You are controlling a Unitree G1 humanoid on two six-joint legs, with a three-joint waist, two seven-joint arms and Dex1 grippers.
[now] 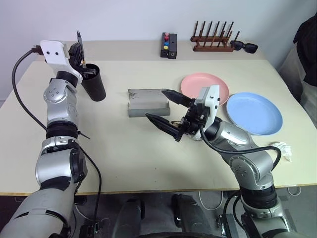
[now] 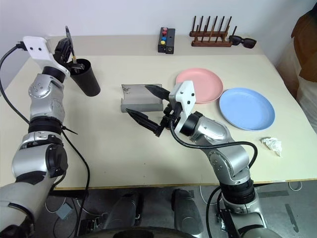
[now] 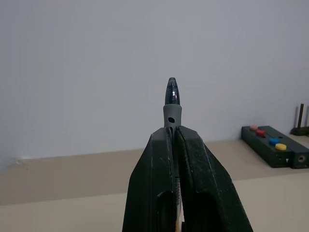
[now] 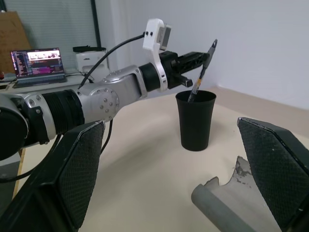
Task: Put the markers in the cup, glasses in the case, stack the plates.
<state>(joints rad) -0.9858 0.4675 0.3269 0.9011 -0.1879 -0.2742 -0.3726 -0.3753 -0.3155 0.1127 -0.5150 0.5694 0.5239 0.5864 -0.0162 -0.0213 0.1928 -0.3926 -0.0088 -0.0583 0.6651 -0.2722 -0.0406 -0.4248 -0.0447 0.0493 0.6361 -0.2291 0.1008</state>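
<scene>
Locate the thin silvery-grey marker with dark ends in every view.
Left eye view: marker far left, above the tall black tapered plastic cup.
Right eye view: marker far left, above cup.
Left wrist view: marker poking out of left gripper.
Right wrist view: marker slanting into cup.
Shared landmark: left gripper, shut on it.

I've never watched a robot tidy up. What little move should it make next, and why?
Probably open the left gripper: it is shut on a marker whose lower end already dips inside the cup, so letting go should drop it in.

Grey marker (image 4: 202,72) tilted, lower end seemingly inside upright black cup (image 4: 195,121)
</scene>
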